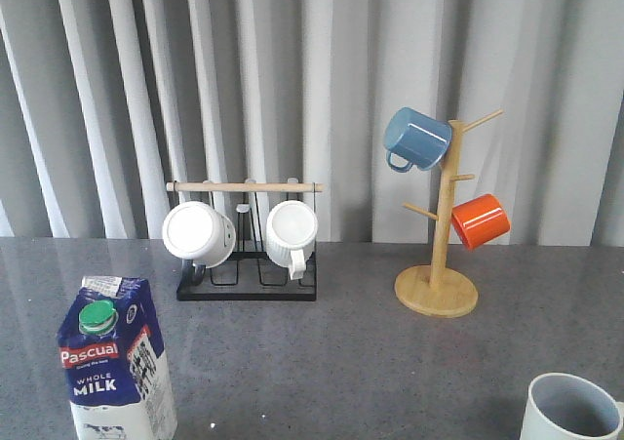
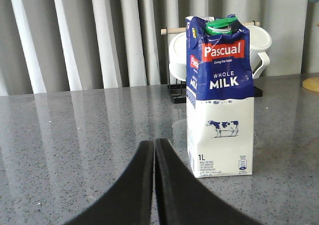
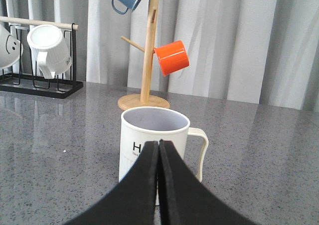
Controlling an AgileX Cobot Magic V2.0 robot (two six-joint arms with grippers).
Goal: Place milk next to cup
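The milk (image 1: 115, 362), a tall blue-and-white Pascual carton with a green cap, stands upright at the table's front left; it also shows in the left wrist view (image 2: 219, 98). The cup (image 1: 573, 411), a cream mug with a grey inside, stands at the front right; in the right wrist view (image 3: 149, 147) its handle and an "H" show. My left gripper (image 2: 154, 144) is shut and empty, short of the carton and a little to its side. My right gripper (image 3: 159, 145) is shut and empty, just in front of the cup. Neither gripper shows in the front view.
A black rack (image 1: 248, 289) with a wooden rail holds two white mugs (image 1: 200, 233) at the back centre. A wooden mug tree (image 1: 439, 274) at the back right carries a blue mug (image 1: 416, 140) and an orange mug (image 1: 480, 220). Grey curtains hang behind the table.
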